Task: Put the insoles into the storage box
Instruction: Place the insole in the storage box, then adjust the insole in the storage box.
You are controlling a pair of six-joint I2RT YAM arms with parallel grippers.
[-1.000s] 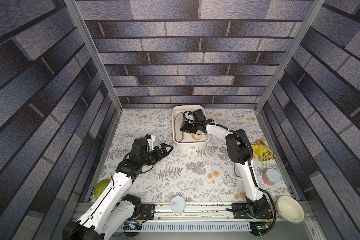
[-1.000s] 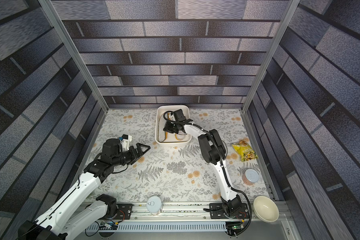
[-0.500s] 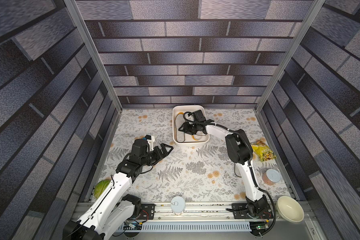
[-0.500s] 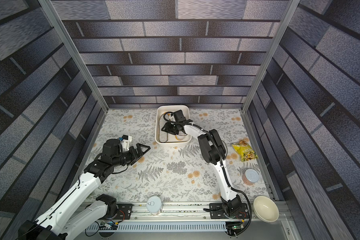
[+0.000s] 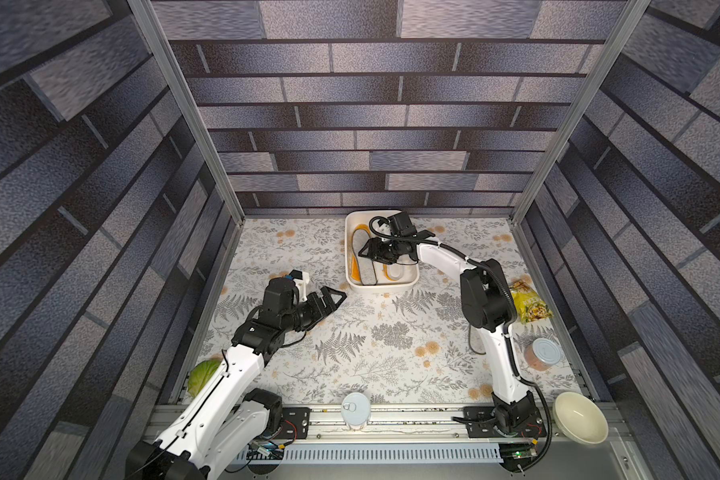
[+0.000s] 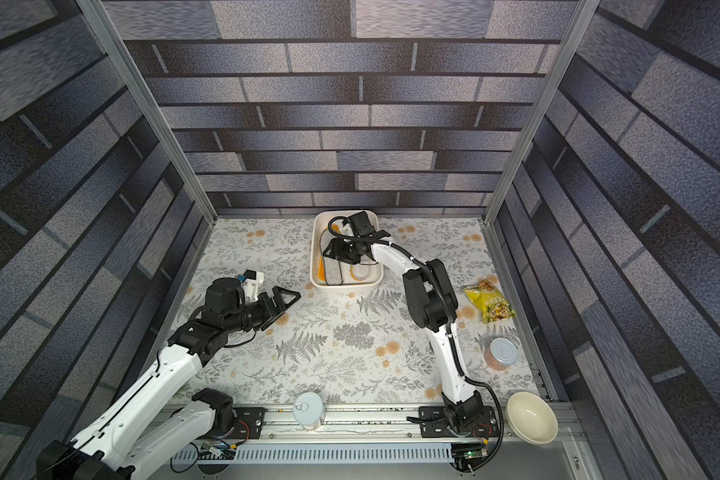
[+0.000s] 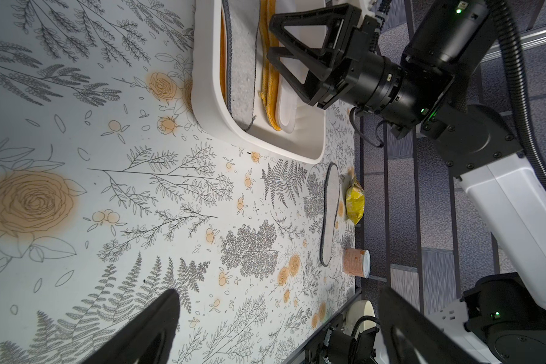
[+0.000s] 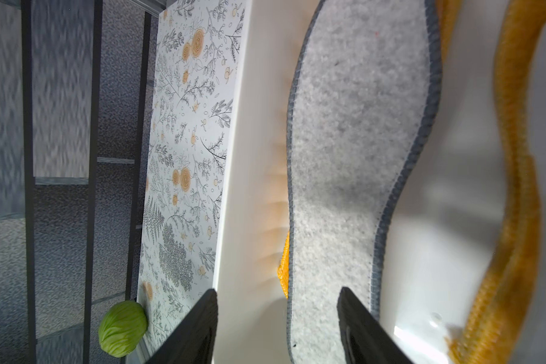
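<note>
The white storage box (image 5: pixel 381 286) (image 6: pixel 346 287) stands at the back of the table. Inside it a grey felt insole (image 8: pixel 353 157) (image 7: pixel 241 72) leans near one wall, beside orange insoles (image 8: pixel 514 189) (image 7: pixel 270 78) and a white one (image 7: pixel 290 104). My right gripper (image 5: pixel 364 249) (image 6: pixel 328 251) (image 7: pixel 271 36) (image 8: pixel 278 291) hovers open over the box, nothing between its fingers. Another grey felt insole (image 7: pixel 330 217) lies flat on the table by the right arm. My left gripper (image 5: pixel 337 297) (image 6: pixel 294 296) (image 7: pixel 279 291) is open and empty, just left of the box's near corner.
A yellow snack bag (image 5: pixel 528 305) and a jar (image 5: pixel 543 353) sit along the right edge. A cream bowl (image 5: pixel 580 417) and a tin can (image 5: pixel 355 409) stand on the front rail. A green cabbage (image 5: pixel 202 376) (image 8: pixel 122 327) lies at the front left edge.
My right gripper's jaws have spread apart over the box. The left arm has stayed where it was.
</note>
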